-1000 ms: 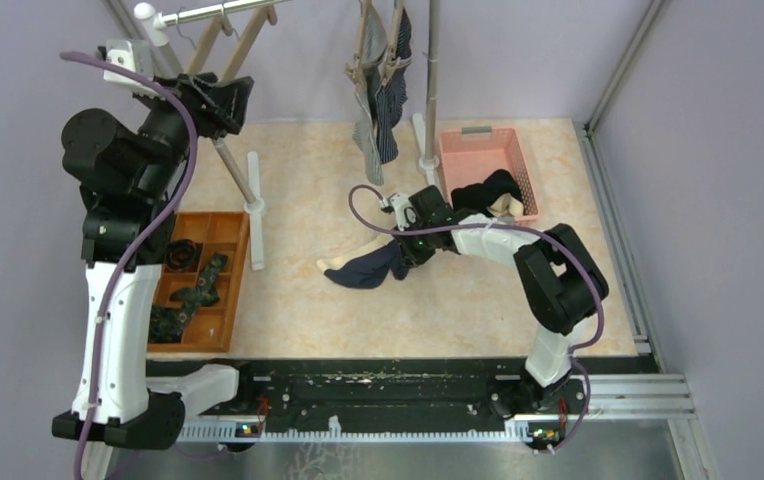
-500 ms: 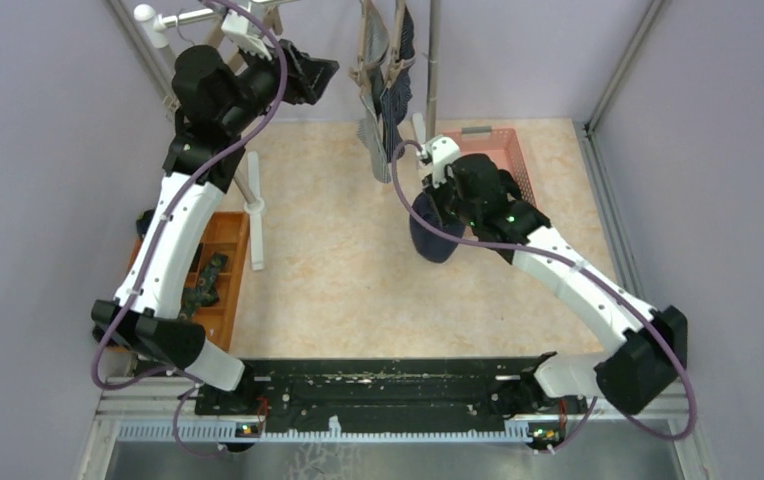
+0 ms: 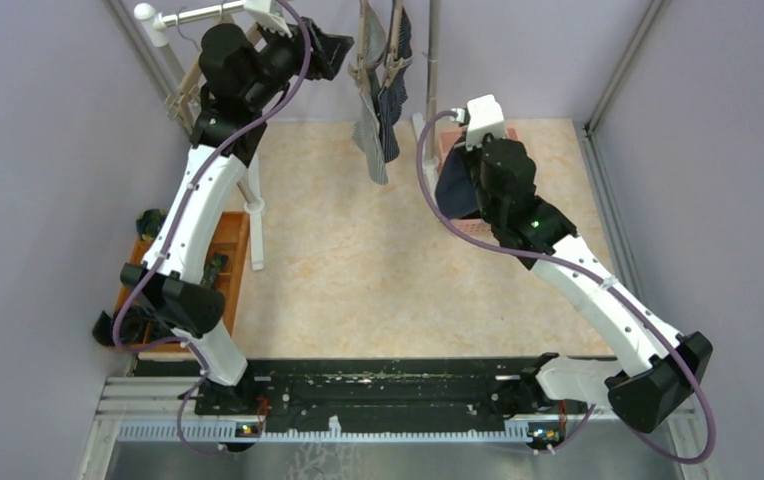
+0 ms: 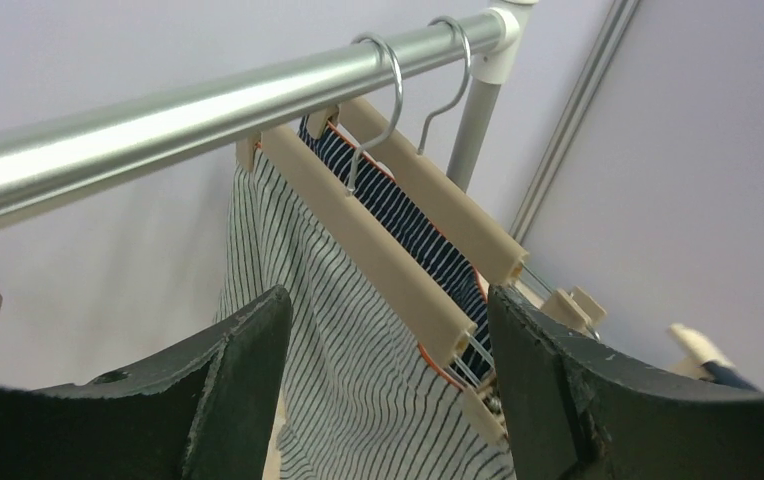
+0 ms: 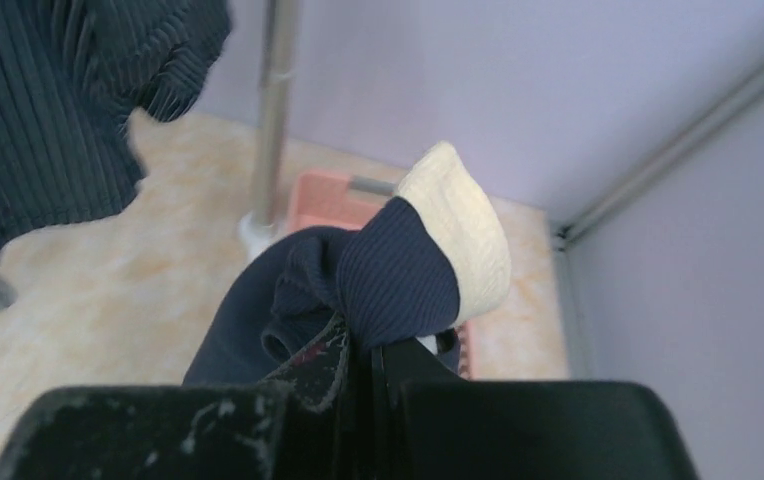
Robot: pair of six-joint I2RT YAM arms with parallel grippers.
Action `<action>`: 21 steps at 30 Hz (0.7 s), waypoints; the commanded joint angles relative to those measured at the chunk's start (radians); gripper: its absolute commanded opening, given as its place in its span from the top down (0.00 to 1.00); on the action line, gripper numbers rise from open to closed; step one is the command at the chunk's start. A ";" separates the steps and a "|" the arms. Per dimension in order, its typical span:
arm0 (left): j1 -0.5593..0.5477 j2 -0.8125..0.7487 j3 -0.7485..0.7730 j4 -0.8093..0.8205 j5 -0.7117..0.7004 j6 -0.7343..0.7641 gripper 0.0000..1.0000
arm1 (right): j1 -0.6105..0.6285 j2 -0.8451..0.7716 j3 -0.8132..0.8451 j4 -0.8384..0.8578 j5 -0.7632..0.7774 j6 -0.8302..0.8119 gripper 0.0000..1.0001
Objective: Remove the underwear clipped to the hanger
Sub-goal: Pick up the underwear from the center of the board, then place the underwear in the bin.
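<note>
Four wooden clip hangers (image 4: pixel 388 250) hang on the metal rail (image 4: pixel 158 110), two with underwear. The near one holds the grey-white striped underwear (image 4: pixel 358 400), which also shows in the top view (image 3: pixel 370 135). The far one holds the dark-blue pinstriped underwear (image 4: pixel 413 220), also in the top view (image 3: pixel 395 100). My left gripper (image 4: pixel 388 300) is open, its jaws still short of the near hanger's end; in the top view it (image 3: pixel 330 48) is up at the rail. My right gripper (image 5: pixel 373 350) is shut on navy underwear with a beige waistband (image 5: pixel 398 270). It holds the garment (image 3: pixel 455 190) above the pink basket (image 3: pixel 445 137).
An orange tray (image 3: pixel 233 235) with small dark bundles sits at the left of the table. The rack's upright post (image 3: pixel 432 60) and its white foot (image 3: pixel 255 205) stand between the arms. Purple walls close in behind and on both sides.
My right gripper lifted the navy underwear off the table and carried it up and right over the pink basket. My left arm moved right along the rail towards the hung underwear.
</note>
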 commanded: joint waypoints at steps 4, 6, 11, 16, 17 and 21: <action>-0.014 0.066 0.093 0.051 0.019 -0.011 0.24 | -0.049 -0.031 -0.036 0.485 0.260 -0.219 1.00; -0.016 0.076 0.098 0.057 0.028 -0.020 0.24 | -0.104 -0.018 -0.024 0.456 0.201 -0.146 1.00; -0.031 0.105 0.122 0.074 0.048 -0.036 0.24 | -0.152 0.042 -0.073 0.460 0.162 -0.102 1.00; -0.046 0.169 0.191 0.066 0.058 -0.047 0.24 | -0.177 0.120 -0.134 0.480 0.154 -0.080 1.00; -0.049 0.176 0.201 0.066 0.054 -0.045 0.24 | -0.178 0.125 -0.144 0.479 0.144 -0.070 1.00; -0.051 0.198 0.239 0.044 0.015 -0.023 0.24 | -0.178 0.128 -0.152 0.444 0.092 -0.019 1.00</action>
